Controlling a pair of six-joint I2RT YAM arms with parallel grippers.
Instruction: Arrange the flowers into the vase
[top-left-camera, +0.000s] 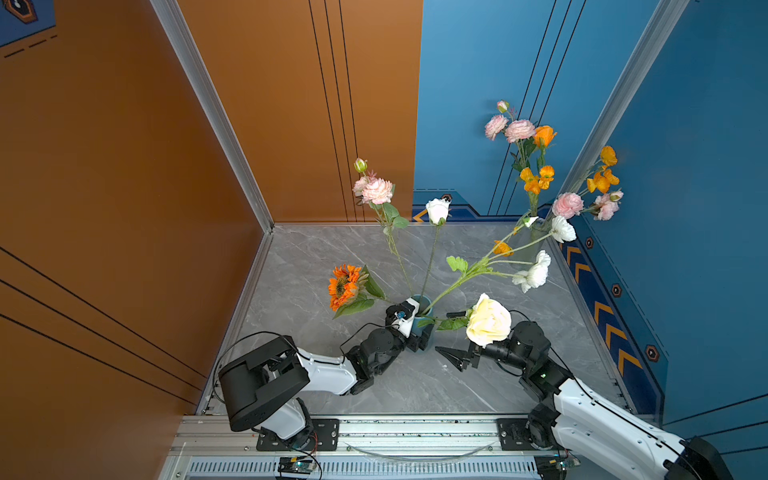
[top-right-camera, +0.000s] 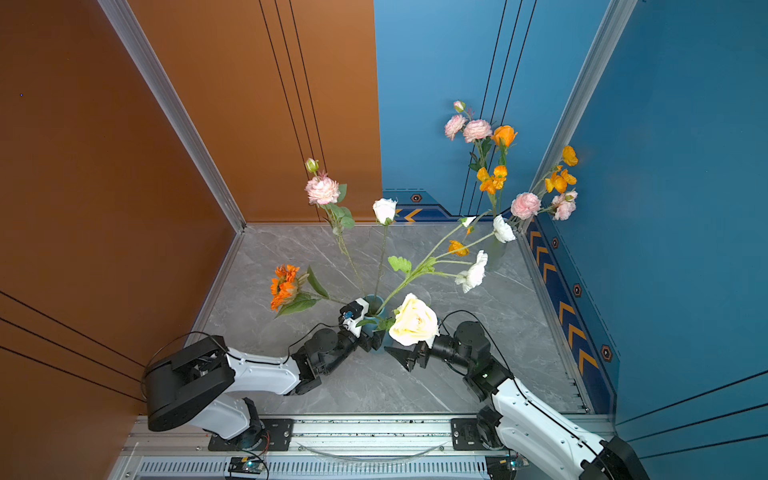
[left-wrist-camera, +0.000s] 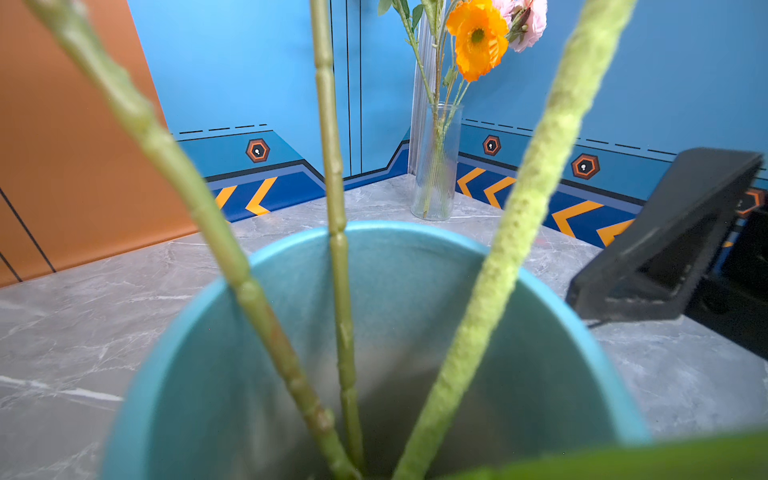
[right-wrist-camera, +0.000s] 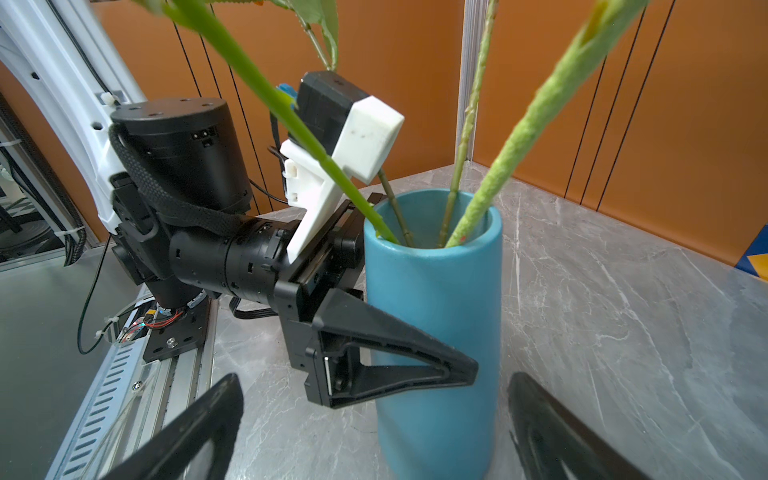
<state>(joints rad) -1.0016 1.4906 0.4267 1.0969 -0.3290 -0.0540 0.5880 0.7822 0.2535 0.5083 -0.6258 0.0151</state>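
Left fingers (right-wrist-camera: 399, 357) sit on either side of the blue vase (right-wrist-camera: 436, 299). The near one lies along its wall and the far one is hidden behind it, which reads as a bracing clasp. The right fingers (right-wrist-camera: 195, 432) are spread wide and empty, just in front of the same vase.

On the grey bench (top-left-camera: 415, 386) the blue vase stands upright between the two grippers. A clear glass vase (left-wrist-camera: 436, 166) stands in the far right corner, well apart from it.

Some of the flowers fan out from the blue vase in both top views: an orange sunflower (top-left-camera: 344, 286), a pink bloom (top-left-camera: 376, 190), a white rose (top-left-camera: 437, 210), a white spray (top-left-camera: 534, 272) and a cream rose (top-left-camera: 488, 320), which hangs over the right arm (top-left-camera: 519, 345). The other flowers (top-left-camera: 519, 131), pink and orange, stand in the glass vase. Stems (left-wrist-camera: 336, 291) cross in the blue vase's mouth and lean on its rim.

I judge the task to be nearly done, since the free fingers carry nothing. The next move likely calls for the right arm to slip out from under the cream rose without brushing it and draw back. Meanwhile the left arm would move the blue vase to the back of the bench, with the flowers in the glass vase left there.
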